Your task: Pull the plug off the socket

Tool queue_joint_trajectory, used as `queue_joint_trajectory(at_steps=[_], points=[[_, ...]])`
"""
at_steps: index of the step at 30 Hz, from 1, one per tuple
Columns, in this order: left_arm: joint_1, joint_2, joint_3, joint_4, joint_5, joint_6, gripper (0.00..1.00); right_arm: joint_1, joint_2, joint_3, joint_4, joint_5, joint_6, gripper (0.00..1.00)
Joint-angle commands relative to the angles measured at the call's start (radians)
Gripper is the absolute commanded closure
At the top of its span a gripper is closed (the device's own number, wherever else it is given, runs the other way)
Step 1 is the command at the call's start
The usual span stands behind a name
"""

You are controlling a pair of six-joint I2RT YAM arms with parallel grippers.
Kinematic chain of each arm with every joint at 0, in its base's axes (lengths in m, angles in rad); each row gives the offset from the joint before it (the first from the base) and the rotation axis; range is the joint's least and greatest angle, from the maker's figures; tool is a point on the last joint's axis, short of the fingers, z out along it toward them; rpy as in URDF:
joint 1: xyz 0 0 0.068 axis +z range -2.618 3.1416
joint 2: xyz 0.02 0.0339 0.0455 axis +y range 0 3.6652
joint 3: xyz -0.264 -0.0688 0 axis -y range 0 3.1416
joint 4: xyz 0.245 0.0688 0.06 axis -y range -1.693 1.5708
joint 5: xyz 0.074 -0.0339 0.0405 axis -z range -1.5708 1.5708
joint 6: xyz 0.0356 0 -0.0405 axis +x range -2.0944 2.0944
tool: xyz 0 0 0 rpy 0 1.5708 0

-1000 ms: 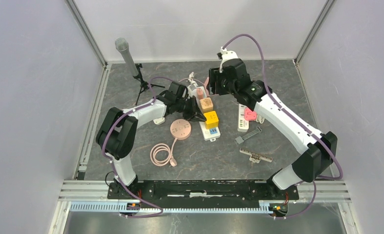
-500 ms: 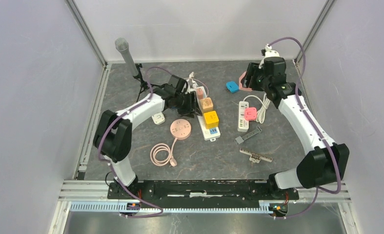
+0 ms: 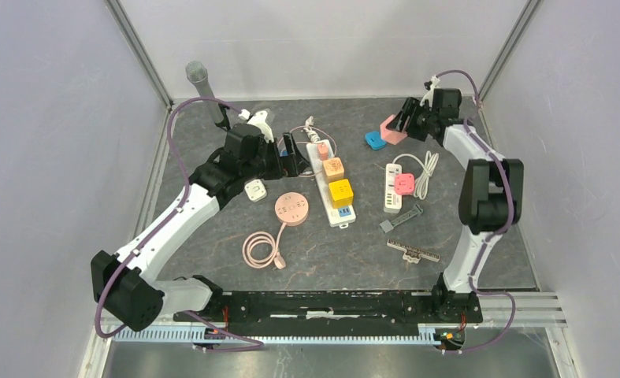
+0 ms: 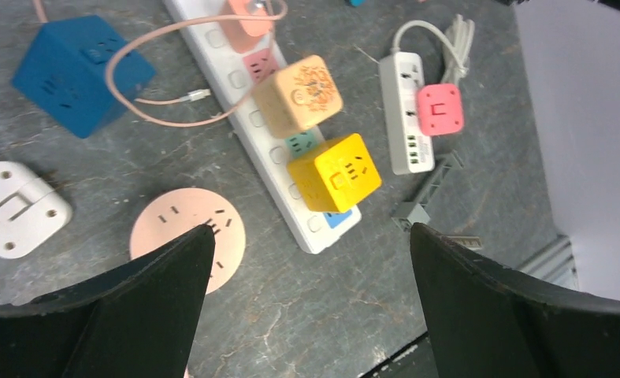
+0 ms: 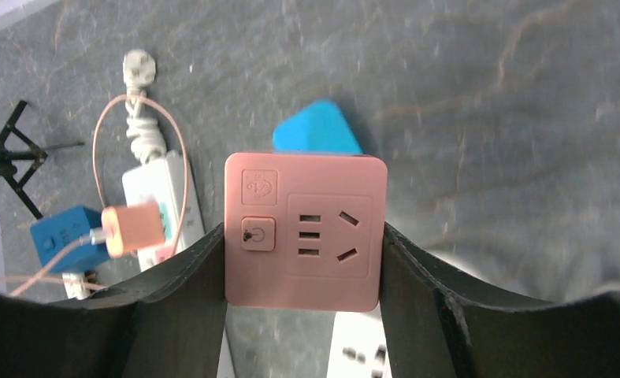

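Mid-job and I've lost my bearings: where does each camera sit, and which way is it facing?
Top external: fixed above and behind the bases, facing down on the table; left arm and right arm show whole.
Left wrist: facing down at the white power strip; the open left gripper frames the bottom.
Right wrist: facing down past the pink adapter clamped in the right gripper.
Shared: left wrist and top external both show the yellow cube.
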Motion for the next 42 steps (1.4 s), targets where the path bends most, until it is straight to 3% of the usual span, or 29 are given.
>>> queue_joint_trajectory(at_steps=[1,7,15,30,37,42], points=[[0.001,-0.006,-0.007,-0.029,-0.145,0.038,0.00,-0.027,0.143,0.262,0.012,-0.075,-0.034,0.95],[0.002,0.007,-0.003,-0.045,-0.211,0.056,0.00,-0.058,0.274,0.376,-0.004,-0.098,-0.025,0.86],[0.010,0.092,0.044,-0.082,-0.178,0.042,0.00,-0.063,0.302,0.299,0.037,-0.131,-0.031,0.74],[0.014,0.033,0.043,-0.050,-0.190,0.027,0.00,-0.086,0.175,0.236,-0.008,0.055,-0.100,0.02],[0.023,-0.006,0.001,-0.015,-0.201,0.002,0.00,-0.085,0.029,0.209,-0.018,0.080,-0.129,0.02],[0.034,-0.027,-0.021,-0.011,-0.166,0.003,0.00,-0.057,-0.160,0.045,0.033,0.083,-0.136,0.02]])
